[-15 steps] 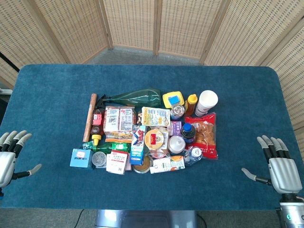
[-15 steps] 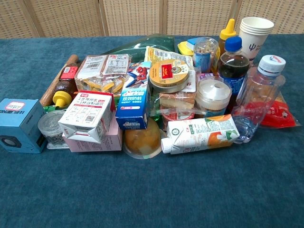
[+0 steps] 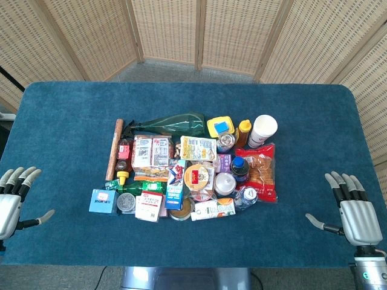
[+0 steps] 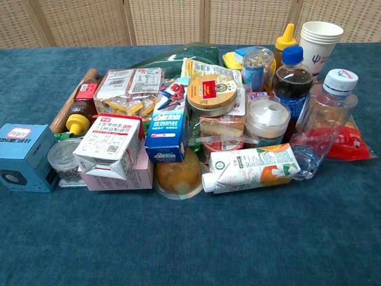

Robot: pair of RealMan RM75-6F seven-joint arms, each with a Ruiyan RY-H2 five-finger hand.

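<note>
The left hand (image 3: 11, 202) hangs at the near left corner of the blue desk (image 3: 66, 109), fingers spread and thumb out, holding nothing. The right hand (image 3: 354, 208) sits at the near right corner in the same pose, fingers apart and empty. Both are well apart from the pile of groceries in the middle of the desk, and neither shows in the chest view.

Nearest the left hand is a light blue box (image 3: 103, 200) at the pile's near left corner, with a round clear jar (image 3: 127, 202) just beside it. Nearest the right hand is a red snack bag (image 3: 264, 171) at the pile's right edge, with a clear water bottle (image 4: 321, 122) leaning against it.

At the near edge an orange juice carton (image 4: 253, 167) lies on its side, touching a fruit cup (image 4: 178, 176). A white milk carton (image 4: 110, 146) rests on a pink box (image 4: 116, 177). Behind them stand a blue toothpaste box (image 4: 166, 128), a round gold tin (image 4: 211, 94), a dark cola bottle (image 4: 290, 83) and a stack of paper cups (image 4: 319, 44). A green bottle (image 3: 169, 125) lies across the far side, a wooden rolling pin (image 3: 113, 148) along the left.
</note>
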